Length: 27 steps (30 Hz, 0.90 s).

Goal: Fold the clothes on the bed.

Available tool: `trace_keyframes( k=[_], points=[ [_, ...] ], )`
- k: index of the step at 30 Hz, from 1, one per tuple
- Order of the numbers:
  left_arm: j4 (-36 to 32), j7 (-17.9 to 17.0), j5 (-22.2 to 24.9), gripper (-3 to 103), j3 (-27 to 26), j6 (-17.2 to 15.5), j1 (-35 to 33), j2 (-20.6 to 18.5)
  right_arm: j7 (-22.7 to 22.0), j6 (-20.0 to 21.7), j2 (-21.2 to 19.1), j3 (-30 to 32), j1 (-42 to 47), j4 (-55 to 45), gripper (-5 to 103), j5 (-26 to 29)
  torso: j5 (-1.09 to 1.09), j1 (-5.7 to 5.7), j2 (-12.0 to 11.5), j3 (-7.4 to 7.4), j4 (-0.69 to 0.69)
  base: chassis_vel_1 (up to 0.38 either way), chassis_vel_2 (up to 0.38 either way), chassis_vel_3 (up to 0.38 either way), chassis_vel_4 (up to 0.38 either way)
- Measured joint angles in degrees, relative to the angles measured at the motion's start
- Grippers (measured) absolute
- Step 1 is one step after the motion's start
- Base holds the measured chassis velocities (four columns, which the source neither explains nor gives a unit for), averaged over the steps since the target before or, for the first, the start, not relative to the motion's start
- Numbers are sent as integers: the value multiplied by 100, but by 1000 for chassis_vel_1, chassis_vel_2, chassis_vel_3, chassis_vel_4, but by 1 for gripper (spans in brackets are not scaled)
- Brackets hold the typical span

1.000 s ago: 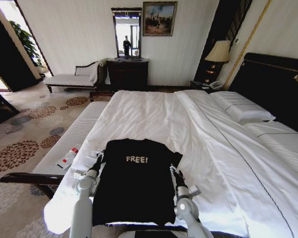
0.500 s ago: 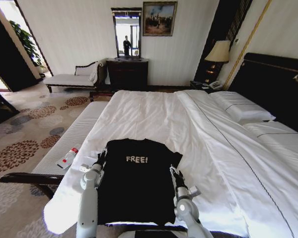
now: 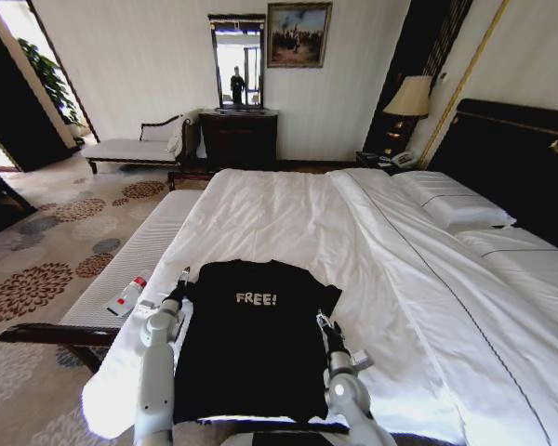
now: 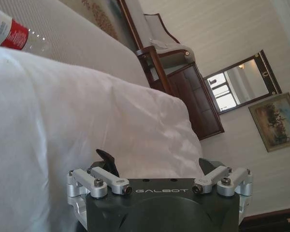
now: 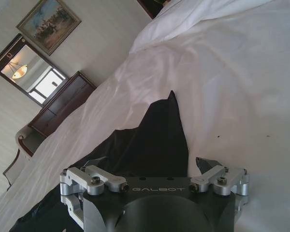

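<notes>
The left gripper (image 3: 180, 283) sat just off the left sleeve edge of the T-shirt (image 3: 251, 344), over bare white sheet, and in the left wrist view its fingers (image 4: 106, 159) stood spread wide with nothing between them, only bedding in front. The right gripper (image 3: 325, 327) hovered at the shirt's right edge, near the right sleeve, and its jaws too were spread wide and empty in the right wrist view, with the black sleeve (image 5: 159, 130) lying right ahead of it. The shirt lay flat, "FREE!" lettering up, near the foot of the bed (image 3: 288, 214), between the two grippers. Beyond the left gripper, a bottle (image 3: 127, 295) with a red label rested on the white bench (image 3: 139, 251) beside the bed.
</notes>
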<state>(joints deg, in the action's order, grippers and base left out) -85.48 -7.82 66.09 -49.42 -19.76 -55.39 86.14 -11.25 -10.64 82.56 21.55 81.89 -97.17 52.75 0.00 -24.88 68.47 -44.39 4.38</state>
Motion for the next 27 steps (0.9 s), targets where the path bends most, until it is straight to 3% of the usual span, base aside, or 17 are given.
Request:
trace_keyframes(
  k=[4, 9, 18, 27],
  points=[
    [-180, 53, -30, 100, -28, 61, -37, -207, -1, 0, 0, -5, -9, 2, 100, -2, 0, 0, 0, 0, 0, 0, 0, 0, 0],
    [-459, 28, 290, 100, -200, 80, -301, -559, -2, 0, -8, -6, -12, 38, 100, -2, -1, 0, 0, 0, 0, 0, 0, 0, 0],
    [-836, 92, 210, 100, -223, 22, -883, -589, 1, -12, 20, -41, -9, 56, 100, -20, 0, 1, 0, 0, -2, 0, 0, 0, 0],
    [-419, -481, -296, 100, 5, -87, -598, -442, 2, -27, 9, -56, 46, 17, 100, -58, 0, 0, 0, 0, 1, 0, 0, 0, 0]
  ],
)
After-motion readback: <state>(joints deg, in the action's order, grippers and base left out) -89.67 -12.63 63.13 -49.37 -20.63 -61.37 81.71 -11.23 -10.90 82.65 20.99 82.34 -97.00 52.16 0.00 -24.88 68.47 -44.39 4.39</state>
